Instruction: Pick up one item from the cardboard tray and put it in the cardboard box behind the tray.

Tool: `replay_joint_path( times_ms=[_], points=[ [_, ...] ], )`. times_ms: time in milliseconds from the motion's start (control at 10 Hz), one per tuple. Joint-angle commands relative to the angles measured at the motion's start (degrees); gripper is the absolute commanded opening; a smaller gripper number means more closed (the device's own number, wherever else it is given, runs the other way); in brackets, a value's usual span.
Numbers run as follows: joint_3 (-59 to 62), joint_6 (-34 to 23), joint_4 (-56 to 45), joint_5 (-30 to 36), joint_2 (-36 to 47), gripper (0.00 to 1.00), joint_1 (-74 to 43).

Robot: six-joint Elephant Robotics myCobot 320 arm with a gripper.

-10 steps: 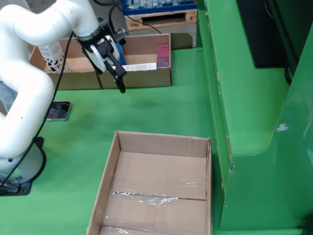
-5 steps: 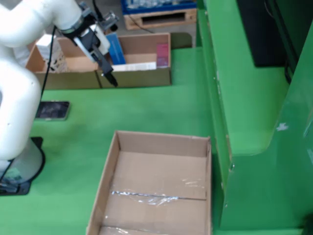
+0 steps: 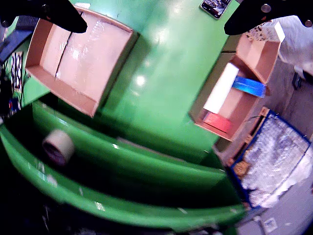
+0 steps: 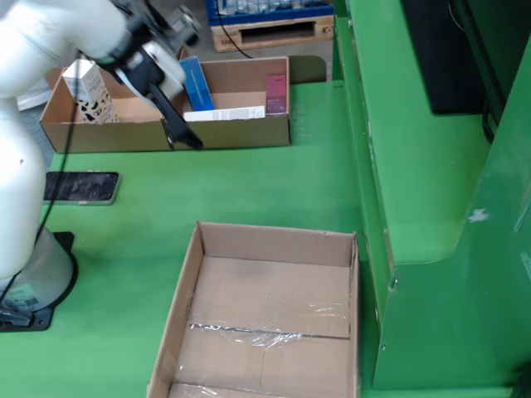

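Observation:
The fixed view shows a cardboard tray [image 4: 241, 133] at the back. It holds a blue box [image 4: 197, 81], a flat white box [image 4: 226, 114], a pink box [image 4: 276, 93] and, in its left compartment, a patterned white carton [image 4: 90, 89]. My gripper [image 4: 184, 133] hangs over the tray's front wall near the divider, black fingers pointing down to the right. In the wrist view the gripper [image 3: 155, 27] is open and holds nothing. Its two fingers sit at the top corners, with the tray [image 3: 238, 106] to the right. An empty cardboard box [image 4: 265, 307] lies in front.
A phone [image 4: 80, 186] lies on the green table behind the arm's base [image 4: 33, 290]. A tall green cabinet [image 4: 431, 207] walls in the right side. The wrist view shows a tape roll [image 3: 57, 147] on a green ledge and the empty box [image 3: 78, 54].
The arm has swung to the left in the fixed view. The gripper has shifted slightly left, staying at the tray's front wall and turning its fingers to a new angle.

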Motion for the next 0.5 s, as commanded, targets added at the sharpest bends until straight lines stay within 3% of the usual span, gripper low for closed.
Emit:
replay_joint_path(
  times_ms=[0,400],
  points=[
    [-15.02,0.04,30.7,0.54,-4.58,1.0,-27.12],
    [-15.02,1.63,33.39,2.91,-7.19,1.0,-33.04]
  ],
)
